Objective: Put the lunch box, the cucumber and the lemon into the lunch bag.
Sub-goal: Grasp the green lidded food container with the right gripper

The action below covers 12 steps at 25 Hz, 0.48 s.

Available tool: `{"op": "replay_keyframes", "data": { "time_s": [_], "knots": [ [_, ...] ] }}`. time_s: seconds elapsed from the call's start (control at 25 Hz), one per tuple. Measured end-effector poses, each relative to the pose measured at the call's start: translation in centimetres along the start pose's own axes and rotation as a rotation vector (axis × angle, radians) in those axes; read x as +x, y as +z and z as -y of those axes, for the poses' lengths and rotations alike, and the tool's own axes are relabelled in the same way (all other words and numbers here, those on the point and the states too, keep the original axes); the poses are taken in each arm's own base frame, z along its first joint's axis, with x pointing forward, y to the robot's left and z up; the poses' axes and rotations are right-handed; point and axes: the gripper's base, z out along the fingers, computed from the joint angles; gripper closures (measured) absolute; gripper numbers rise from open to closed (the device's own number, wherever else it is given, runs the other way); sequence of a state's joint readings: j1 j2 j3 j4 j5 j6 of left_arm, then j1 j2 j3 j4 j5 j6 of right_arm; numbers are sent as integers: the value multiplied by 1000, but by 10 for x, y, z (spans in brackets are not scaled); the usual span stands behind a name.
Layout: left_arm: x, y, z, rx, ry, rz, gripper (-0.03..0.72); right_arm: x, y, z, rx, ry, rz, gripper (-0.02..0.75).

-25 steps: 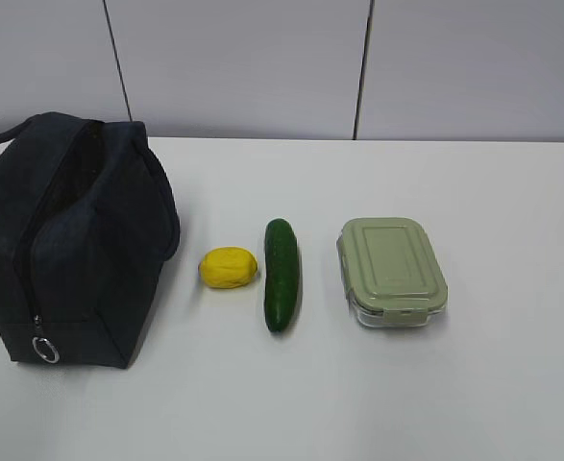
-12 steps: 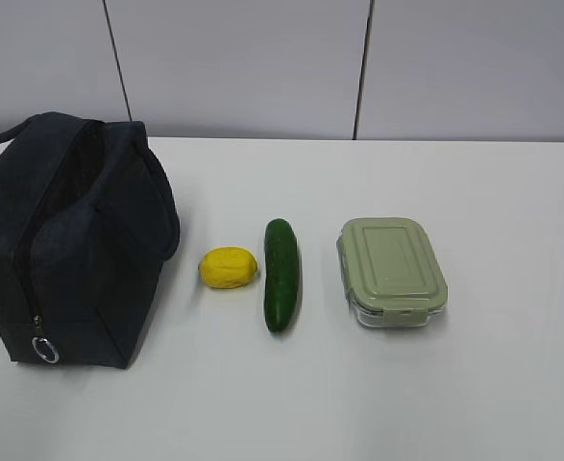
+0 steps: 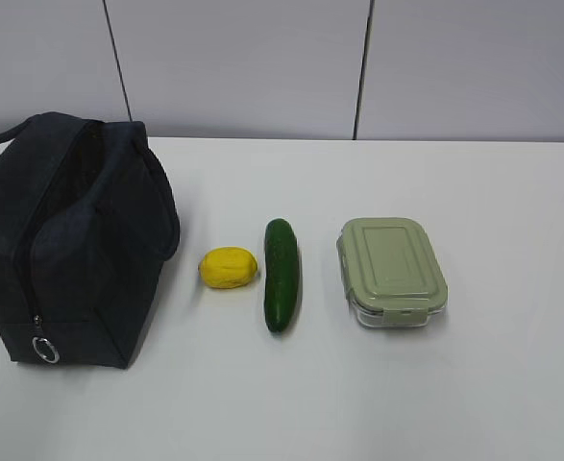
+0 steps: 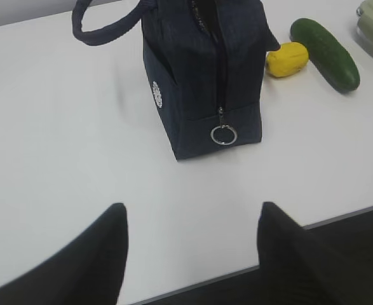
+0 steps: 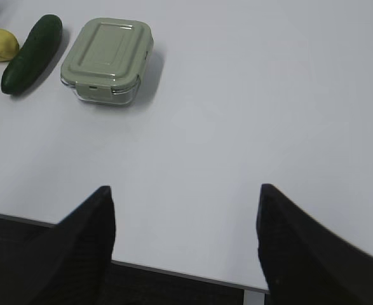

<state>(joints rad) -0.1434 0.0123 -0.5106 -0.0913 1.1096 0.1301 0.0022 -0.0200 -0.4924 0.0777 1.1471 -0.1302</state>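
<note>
lunch bag upright at table left, zipper looks open. lemon, cucumber, lunch box in row right of it, apart, likely for easy picks. left tool and right tool spread, empty, near table edge.

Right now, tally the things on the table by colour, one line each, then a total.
Navy: 1, the bag
Yellow: 1, the lemon
Dark green: 1, the cucumber
Sage green lid on clear base: 1, the lunch box
Total: 4
</note>
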Motion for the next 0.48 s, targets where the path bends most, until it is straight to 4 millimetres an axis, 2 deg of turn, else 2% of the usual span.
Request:
{"op": "replay_keyframes", "data": {
  "time_s": [0.48],
  "knots": [
    [0, 0, -1, -11, 6, -1, 241, 0, 0, 0, 0, 0, 0, 221]
  ]
}}
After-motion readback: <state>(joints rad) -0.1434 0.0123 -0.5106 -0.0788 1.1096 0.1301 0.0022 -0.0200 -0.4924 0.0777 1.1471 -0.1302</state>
